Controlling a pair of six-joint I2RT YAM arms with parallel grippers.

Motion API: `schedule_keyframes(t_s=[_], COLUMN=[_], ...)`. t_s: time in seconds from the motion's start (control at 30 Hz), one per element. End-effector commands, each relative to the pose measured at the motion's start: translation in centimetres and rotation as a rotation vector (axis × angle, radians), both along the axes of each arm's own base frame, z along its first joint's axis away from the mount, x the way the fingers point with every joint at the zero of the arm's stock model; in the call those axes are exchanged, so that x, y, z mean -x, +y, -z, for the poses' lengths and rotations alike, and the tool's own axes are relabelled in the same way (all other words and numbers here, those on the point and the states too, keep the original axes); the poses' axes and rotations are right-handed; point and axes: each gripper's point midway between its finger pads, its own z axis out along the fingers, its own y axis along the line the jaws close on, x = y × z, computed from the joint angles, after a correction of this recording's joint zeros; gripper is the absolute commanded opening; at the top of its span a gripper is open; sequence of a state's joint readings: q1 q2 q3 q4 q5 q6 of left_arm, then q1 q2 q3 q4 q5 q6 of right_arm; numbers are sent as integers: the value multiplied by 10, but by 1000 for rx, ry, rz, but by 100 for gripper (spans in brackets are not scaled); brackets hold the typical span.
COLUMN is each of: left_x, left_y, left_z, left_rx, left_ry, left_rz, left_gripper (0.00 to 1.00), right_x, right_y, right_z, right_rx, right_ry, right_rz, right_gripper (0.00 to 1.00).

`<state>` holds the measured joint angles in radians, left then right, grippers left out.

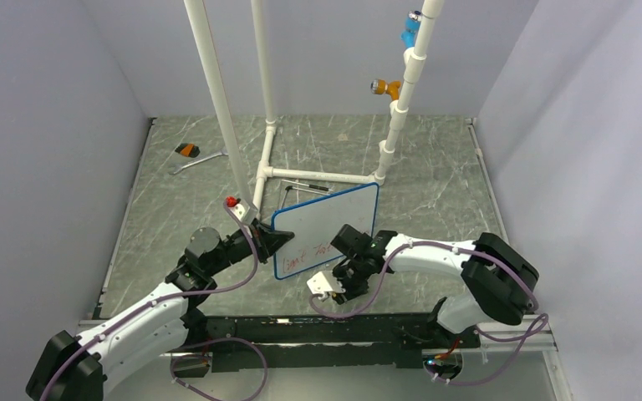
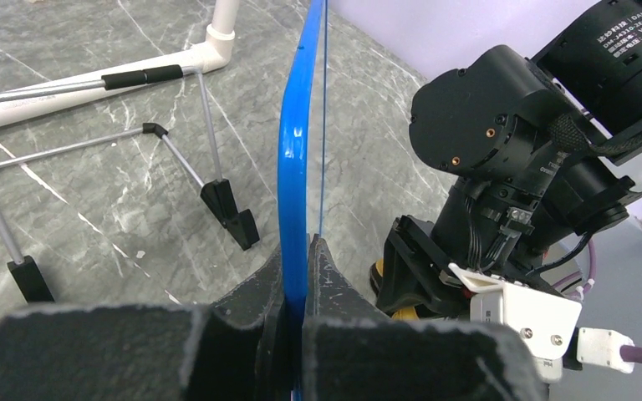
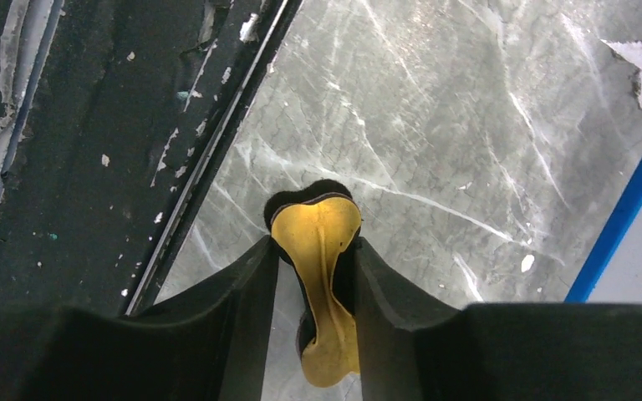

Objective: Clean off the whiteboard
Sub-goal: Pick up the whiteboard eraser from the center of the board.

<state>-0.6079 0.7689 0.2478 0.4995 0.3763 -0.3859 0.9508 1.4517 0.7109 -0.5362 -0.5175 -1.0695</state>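
The whiteboard (image 1: 326,225), white with a thin blue frame, stands tilted in mid-table with red writing (image 1: 308,255) low on its face. My left gripper (image 1: 280,240) is shut on its left edge; in the left wrist view the blue frame (image 2: 294,167) runs up from between the jaws of the left gripper (image 2: 301,267). My right gripper (image 3: 313,244) points down at the table in front of the board, and its fingers are closing on a yellow eraser (image 3: 322,251) backed with black felt. The board's blue corner (image 3: 627,209) shows at the right of that view.
A white pipe frame (image 1: 313,175) rises behind the board, with blue (image 1: 410,33) and orange (image 1: 384,87) clamps on its right post. A wrench (image 1: 196,160) and an orange-black tool (image 1: 187,149) lie at the back left. The board's wire stand (image 2: 217,192) rests behind it. A black rail (image 1: 318,326) runs along the near edge.
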Motion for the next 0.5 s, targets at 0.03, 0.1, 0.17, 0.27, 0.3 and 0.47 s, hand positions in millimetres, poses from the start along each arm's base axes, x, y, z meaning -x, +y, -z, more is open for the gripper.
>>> schedule_keyframes(t_s=[0.03,0.1,0.17,0.27,0.3,0.47], left_x=[0,0,2,4,4,6], left_y=[12,12,11,11,10,6], left_z=[48,49,50,53,53,54], left_rx=[-138,-131,-121,-106,-102,-77], left_ry=[64,68,72,80,80,98], left_rz=[-41,-40,-37,-36,-37,-29], left_gripper=[0,0,0,0,0,0], right_x=[3,6,6,1,-1,-23], right_y=[4,4,4,3,4,-6], right_z=[1,-3,-8,-21,-28,-65], right_rx=[22,18,11,-18,-37,-145], right_ry=[6,21,25,53,64,120], right_rz=[-22,-29,-23,15,29,163], right_gripper=[29,21,15,8,7,5])
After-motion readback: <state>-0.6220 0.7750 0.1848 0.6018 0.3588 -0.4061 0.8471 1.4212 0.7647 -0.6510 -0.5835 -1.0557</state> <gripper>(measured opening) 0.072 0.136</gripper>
